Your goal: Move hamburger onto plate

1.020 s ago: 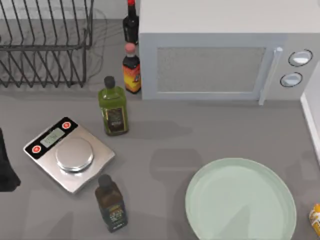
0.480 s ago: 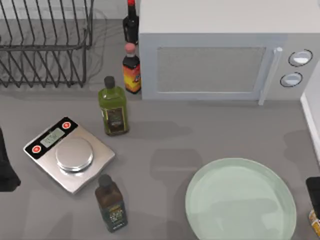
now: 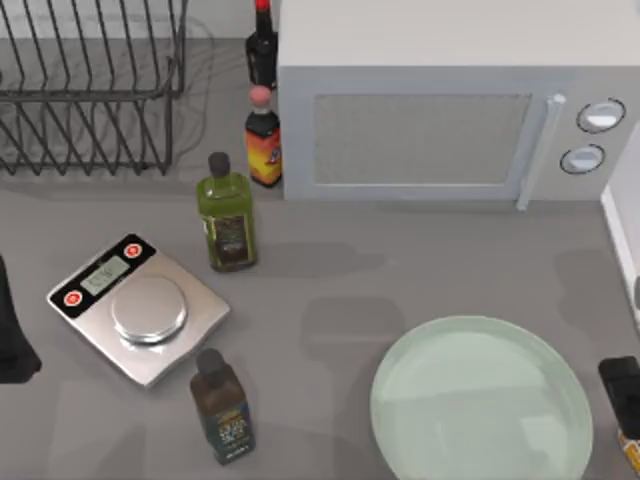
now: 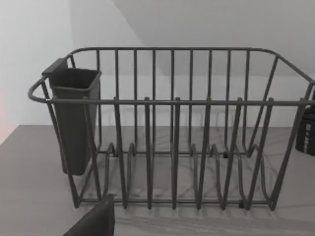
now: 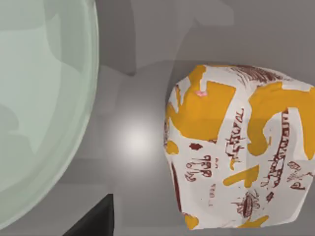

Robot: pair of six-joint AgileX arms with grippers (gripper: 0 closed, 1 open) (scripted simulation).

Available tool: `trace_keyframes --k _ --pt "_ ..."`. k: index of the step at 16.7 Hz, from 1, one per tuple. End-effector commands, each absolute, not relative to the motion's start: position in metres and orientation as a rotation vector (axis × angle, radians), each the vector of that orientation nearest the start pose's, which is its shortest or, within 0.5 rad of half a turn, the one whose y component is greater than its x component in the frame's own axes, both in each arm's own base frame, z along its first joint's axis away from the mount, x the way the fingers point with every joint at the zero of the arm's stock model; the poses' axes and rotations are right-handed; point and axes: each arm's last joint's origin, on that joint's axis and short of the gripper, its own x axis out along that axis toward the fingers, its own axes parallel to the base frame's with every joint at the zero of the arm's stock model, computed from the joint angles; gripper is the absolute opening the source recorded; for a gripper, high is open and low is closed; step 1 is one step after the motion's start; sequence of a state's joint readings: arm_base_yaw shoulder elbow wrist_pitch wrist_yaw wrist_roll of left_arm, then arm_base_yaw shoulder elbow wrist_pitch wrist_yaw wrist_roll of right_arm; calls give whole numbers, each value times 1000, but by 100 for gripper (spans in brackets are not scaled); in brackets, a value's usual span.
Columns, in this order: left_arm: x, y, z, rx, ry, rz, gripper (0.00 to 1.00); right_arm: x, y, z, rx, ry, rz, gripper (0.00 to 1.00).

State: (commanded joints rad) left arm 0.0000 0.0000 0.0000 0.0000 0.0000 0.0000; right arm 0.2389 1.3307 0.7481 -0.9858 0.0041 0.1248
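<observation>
My right pincer hangs at the worktop's four o'clock edge, over the hamburger beside the plate; its fingers' state I cannot tell.

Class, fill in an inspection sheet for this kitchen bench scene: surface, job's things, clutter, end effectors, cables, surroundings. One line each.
Surface: grey table.
Job's things: hamburger in printed wrapper, on the table beside the plate, not on it.
Clutter: scale, three bottles left of the microwave, a fourth by the scale, dish rack.
End effectors: right end effector at the table's right edge over the hamburger; left arm parked at left edge.
Cables: nothing seen.
Surroundings: pale wall behind.
</observation>
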Motion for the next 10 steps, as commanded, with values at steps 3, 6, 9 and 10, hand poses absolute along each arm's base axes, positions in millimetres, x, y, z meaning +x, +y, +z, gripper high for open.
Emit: trace_keyframes --k 3,6,9,10 --pt "106 -1 160 0 0 0 100 195 47 168 -88 1566 83 100" --pt "106 -1 160 0 0 0 100 198 48 147 -89 1566 84 100" --pt "106 -1 160 0 0 0 100 200 49 117 -87 1554 86 100" --pt "106 -1 160 0 0 0 100 199 48 108 -87 1555 86 100"
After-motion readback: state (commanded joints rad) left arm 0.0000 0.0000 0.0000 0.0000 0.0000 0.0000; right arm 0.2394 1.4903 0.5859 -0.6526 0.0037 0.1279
